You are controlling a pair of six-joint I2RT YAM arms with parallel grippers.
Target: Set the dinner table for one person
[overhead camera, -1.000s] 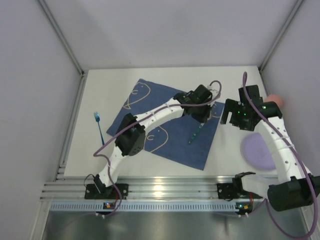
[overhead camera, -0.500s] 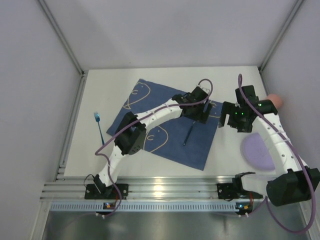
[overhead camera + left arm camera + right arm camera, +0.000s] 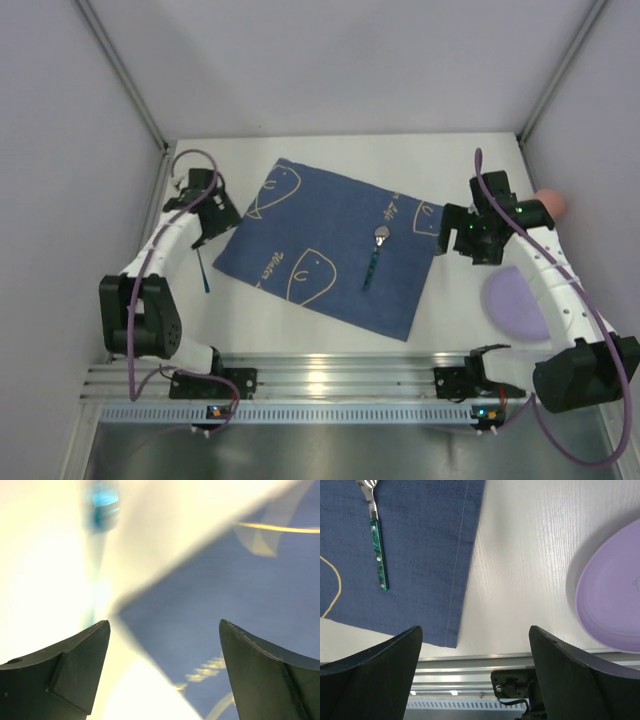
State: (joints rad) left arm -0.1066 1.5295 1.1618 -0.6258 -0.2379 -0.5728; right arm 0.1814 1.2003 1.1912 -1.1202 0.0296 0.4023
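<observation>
Beneath the left claw (image 3: 165,623) and right claw (image 3: 475,628), both agape and empty, the dinner table (image 3: 450,300).

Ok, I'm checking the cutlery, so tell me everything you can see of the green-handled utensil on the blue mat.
The green-handled utensil lies flat on the right half of the blue mat, slightly slanted, its shiny metal head pointing away from the robot. The slim handle is mottled dark green, plastic or resin by its look, with small pale rivets. Whether the head is a fork or a spoon I cannot tell. Only the mat touches it.
</observation>
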